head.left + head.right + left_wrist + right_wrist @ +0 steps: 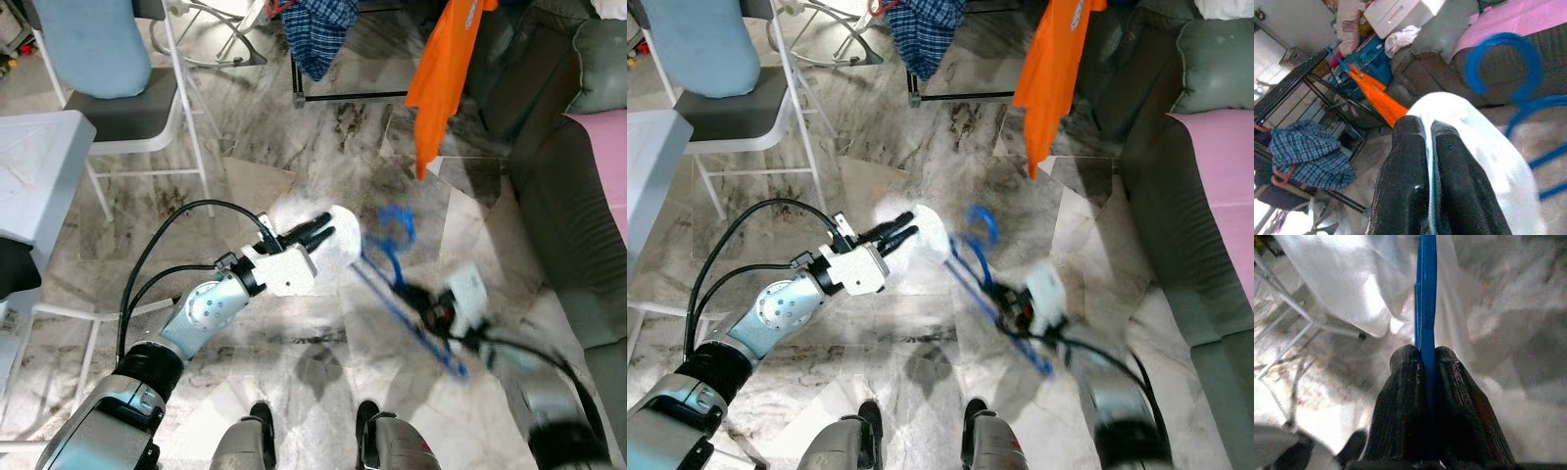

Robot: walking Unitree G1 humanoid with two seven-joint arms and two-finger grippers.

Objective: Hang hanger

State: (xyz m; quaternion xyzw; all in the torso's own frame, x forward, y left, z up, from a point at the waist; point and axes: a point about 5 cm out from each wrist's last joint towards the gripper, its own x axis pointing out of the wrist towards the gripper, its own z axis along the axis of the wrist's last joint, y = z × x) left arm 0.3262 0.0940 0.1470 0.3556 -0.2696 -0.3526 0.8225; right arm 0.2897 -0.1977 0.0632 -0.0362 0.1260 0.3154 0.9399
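Note:
A blue plastic hanger hangs low over the marble floor in front of me, hook pointing away. Its picture is blurred. My right gripper is shut on the hanger's bar; in the right wrist view the blue bar runs straight out between the closed fingers. A white garment bunches at the hanger's left end. There my left gripper is shut on the white cloth, with the blue hook just beyond it.
A black drying rack stands ahead, carrying an orange shirt and a blue plaid cloth. A white folding chair and a white table are on the left. A grey sofa with pink fabric lines the right.

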